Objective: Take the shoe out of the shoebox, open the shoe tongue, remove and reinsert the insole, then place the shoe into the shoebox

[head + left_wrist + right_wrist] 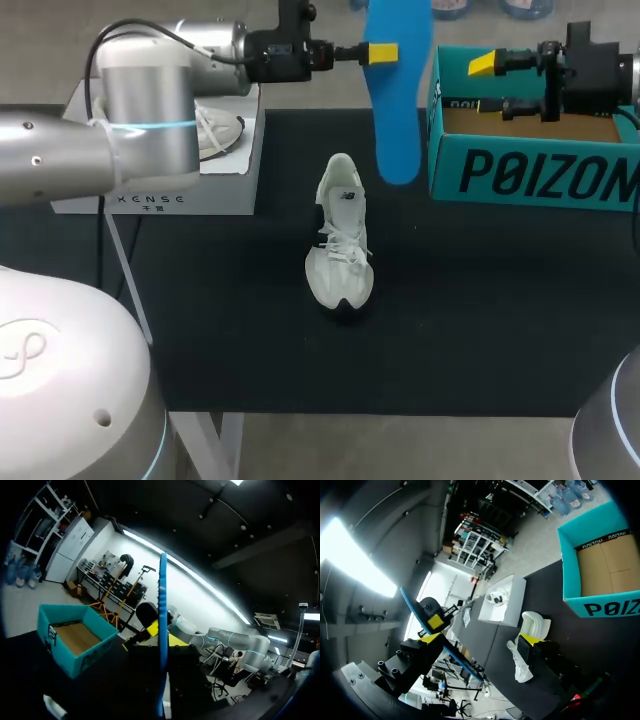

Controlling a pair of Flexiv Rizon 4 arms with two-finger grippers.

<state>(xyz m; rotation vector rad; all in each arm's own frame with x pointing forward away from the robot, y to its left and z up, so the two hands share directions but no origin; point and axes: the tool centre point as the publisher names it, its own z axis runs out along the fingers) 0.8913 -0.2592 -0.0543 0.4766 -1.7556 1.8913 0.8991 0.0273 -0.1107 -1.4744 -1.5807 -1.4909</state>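
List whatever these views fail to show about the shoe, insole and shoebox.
Floor of the shoebox: head view, the right gripper covers part.
One end of the insole: head view, cut off by the picture's upper edge.
Tongue of the shoe: head view, too small to judge open or closed.
Middle of the shoe: right wrist view, hidden behind the right gripper.

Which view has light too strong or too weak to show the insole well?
Head view: even light, blue insole and white shoe plain. Left wrist view: foreground dark, insole a thin edge against bright light. Right wrist view: glare beside the insole, shoe well lit.
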